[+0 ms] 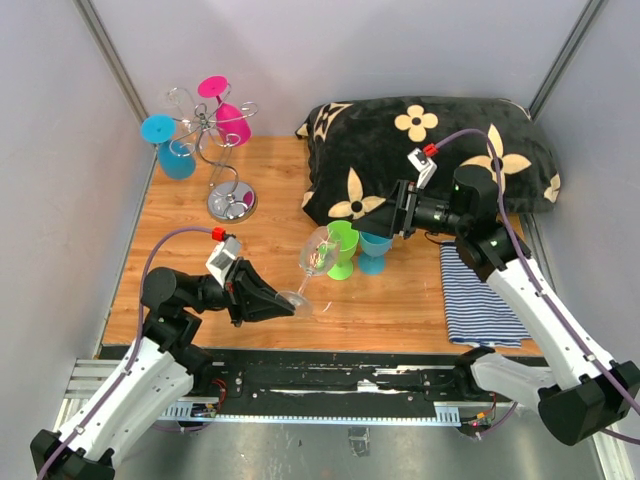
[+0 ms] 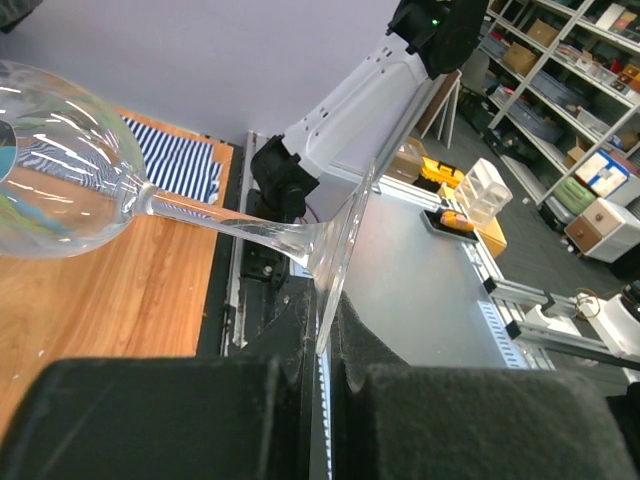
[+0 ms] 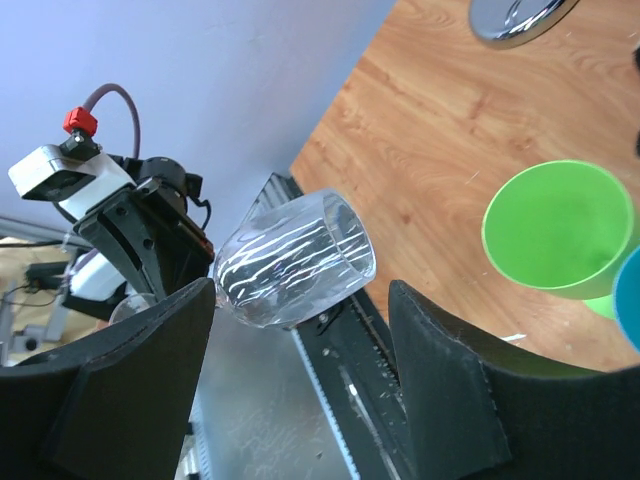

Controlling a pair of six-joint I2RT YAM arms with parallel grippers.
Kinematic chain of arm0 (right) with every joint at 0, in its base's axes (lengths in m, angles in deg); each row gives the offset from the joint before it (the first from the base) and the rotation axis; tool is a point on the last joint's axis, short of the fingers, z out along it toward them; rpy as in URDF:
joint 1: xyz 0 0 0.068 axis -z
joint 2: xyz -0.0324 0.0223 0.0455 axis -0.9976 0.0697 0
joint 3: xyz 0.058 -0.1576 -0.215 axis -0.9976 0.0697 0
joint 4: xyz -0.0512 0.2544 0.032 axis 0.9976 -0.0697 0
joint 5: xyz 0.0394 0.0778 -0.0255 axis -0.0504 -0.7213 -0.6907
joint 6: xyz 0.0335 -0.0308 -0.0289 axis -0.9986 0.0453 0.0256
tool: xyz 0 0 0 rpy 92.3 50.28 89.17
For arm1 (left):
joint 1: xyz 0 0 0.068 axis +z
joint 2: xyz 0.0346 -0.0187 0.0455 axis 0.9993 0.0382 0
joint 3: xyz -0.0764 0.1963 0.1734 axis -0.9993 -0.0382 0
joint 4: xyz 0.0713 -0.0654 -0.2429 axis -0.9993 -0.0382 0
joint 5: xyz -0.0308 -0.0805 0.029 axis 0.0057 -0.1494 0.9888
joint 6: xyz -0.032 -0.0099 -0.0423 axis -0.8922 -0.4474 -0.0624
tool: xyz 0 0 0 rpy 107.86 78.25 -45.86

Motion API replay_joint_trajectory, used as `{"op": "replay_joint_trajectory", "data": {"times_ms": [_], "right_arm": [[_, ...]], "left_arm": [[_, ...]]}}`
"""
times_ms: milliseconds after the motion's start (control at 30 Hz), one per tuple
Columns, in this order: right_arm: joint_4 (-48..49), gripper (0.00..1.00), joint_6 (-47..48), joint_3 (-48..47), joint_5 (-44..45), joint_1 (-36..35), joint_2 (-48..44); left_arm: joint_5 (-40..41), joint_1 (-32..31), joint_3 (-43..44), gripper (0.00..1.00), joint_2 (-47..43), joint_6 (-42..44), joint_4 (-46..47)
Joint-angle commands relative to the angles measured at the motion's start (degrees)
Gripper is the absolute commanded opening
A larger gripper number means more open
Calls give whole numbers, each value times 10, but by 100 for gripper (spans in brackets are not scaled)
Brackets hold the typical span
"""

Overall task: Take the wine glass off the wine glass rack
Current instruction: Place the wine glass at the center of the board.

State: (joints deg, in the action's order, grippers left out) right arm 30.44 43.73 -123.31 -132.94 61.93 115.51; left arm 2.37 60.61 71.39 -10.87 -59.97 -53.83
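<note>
The wine glass (image 1: 318,255) is gripped by its foot in the left hand (image 1: 275,300), tilted, well apart from the rack (image 1: 222,150). A green cup (image 1: 343,245) is set just beside it. The right hand (image 1: 378,222) is seen open.

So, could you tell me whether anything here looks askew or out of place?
Yes: the clear wine glass is tilted well off upright, pinched only by its foot's edge in the left gripper, bowl leaning toward the green cup.
</note>
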Motion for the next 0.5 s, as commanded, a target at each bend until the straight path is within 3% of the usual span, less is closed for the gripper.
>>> {"op": "replay_joint_trajectory", "data": {"times_ms": [0, 100, 267, 467], "right_arm": [[50, 71, -47, 10, -58, 6, 14], [68, 71, -71, 15, -75, 5, 24], [213, 70, -184, 53, -112, 1, 44], [168, 67, -153, 22, -129, -20, 81]], "left_arm": [[-7, -4, 2, 1, -18, -7, 58], [-5, -4, 3, 0, -20, -12, 58], [-7, -6, 11, 0, -23, -13, 58], [-5, -6, 15, 0, -23, -20, 59]]}}
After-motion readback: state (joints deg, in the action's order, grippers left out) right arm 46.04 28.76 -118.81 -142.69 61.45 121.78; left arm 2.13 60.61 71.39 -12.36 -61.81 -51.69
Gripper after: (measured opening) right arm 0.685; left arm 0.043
